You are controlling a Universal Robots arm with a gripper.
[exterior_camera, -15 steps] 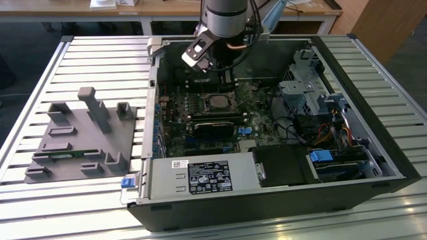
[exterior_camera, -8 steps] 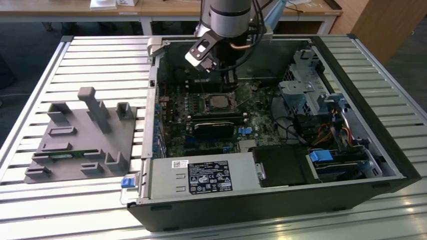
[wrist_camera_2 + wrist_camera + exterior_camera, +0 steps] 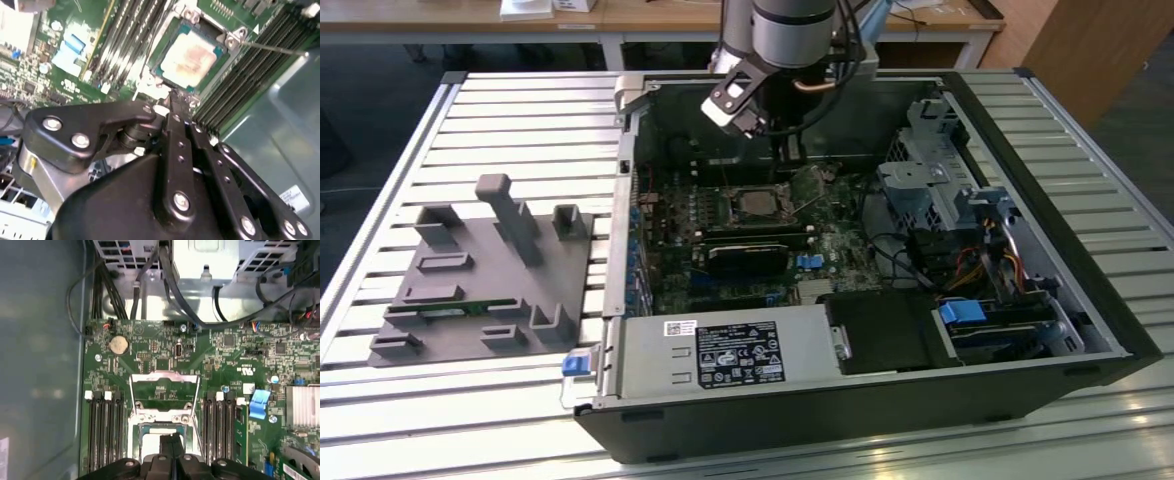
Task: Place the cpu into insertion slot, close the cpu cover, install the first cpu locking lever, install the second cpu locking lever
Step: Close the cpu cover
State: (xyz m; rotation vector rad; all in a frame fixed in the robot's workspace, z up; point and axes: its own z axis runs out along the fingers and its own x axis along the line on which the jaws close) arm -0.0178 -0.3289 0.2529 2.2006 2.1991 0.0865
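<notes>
The gripper's black fingers (image 3: 176, 131) are drawn narrow, tips almost meeting, with nothing seen between them, and the gripper (image 3: 172, 102) hangs just over one edge of the cpu (image 3: 192, 57), which lies flat, pale face up, in the insertion slot (image 3: 216, 74). In the first wrist view the cpu cover (image 3: 162, 415) stands open off the slot, green circuit board (image 3: 225, 370) showing through its square cut-out, with long black memory slots (image 3: 105, 430) on both sides. In the exterior view the open computer case (image 3: 854, 410) lies on a slatted table (image 3: 480, 420), a grey fixture (image 3: 480, 270) beside it on the exterior view's left
</notes>
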